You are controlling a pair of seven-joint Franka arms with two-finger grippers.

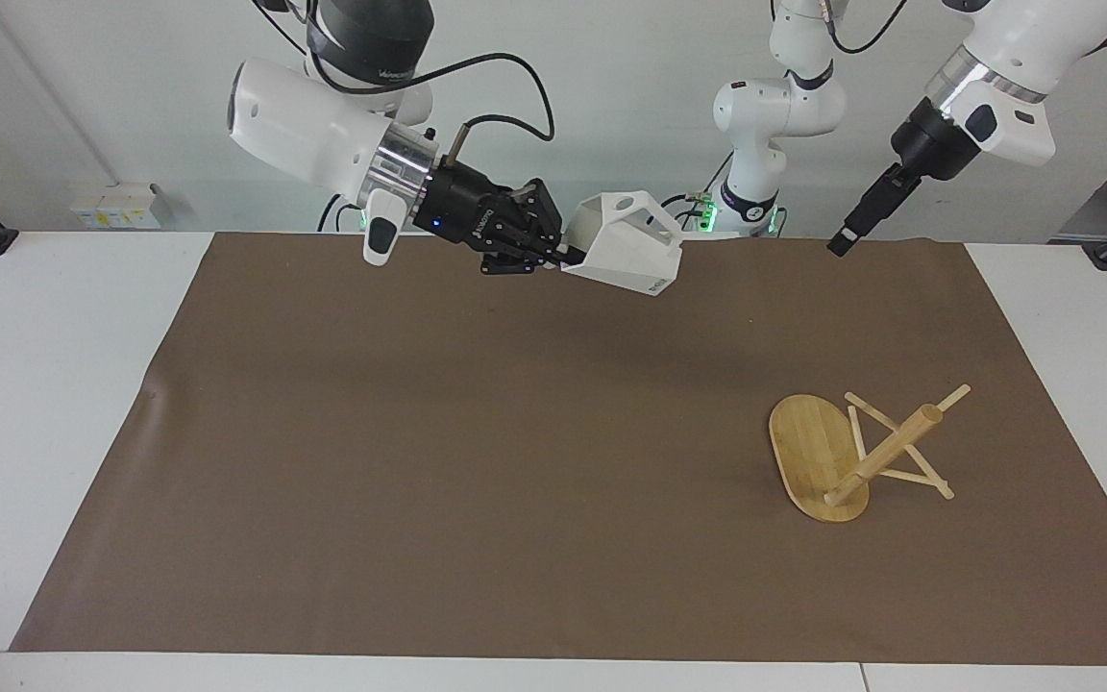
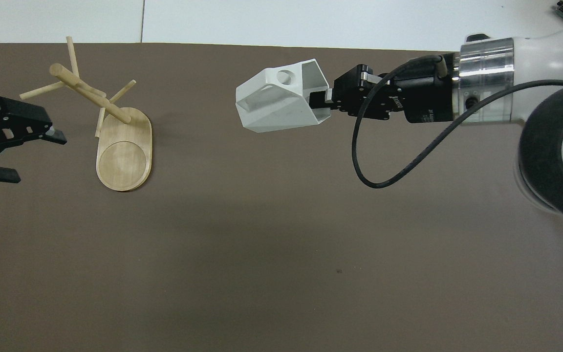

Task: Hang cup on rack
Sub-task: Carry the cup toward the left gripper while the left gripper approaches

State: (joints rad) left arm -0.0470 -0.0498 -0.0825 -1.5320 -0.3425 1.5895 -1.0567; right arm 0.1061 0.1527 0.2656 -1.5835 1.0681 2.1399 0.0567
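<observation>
My right gripper [image 1: 561,258] is shut on the rim of the white faceted cup [image 1: 626,242] and holds it on its side in the air over the middle of the brown mat. In the overhead view the gripper [image 2: 321,100] and cup [image 2: 281,102] show the handle's round hole facing up. The bamboo rack [image 1: 818,452] sits on the mat toward the left arm's end. Its post [image 2: 88,93] seems to slant toward that end, but it stands upright on its flat base. My left gripper [image 2: 39,159] is open and empty, in the air beside the rack and apart from it; it also shows edge-on in the facing view [image 1: 844,242].
The brown mat [image 1: 419,461] covers most of the white table [image 1: 54,384]. A third white arm's base [image 1: 755,183] stands at the robots' edge. A black cable [image 2: 389,161] loops from my right wrist.
</observation>
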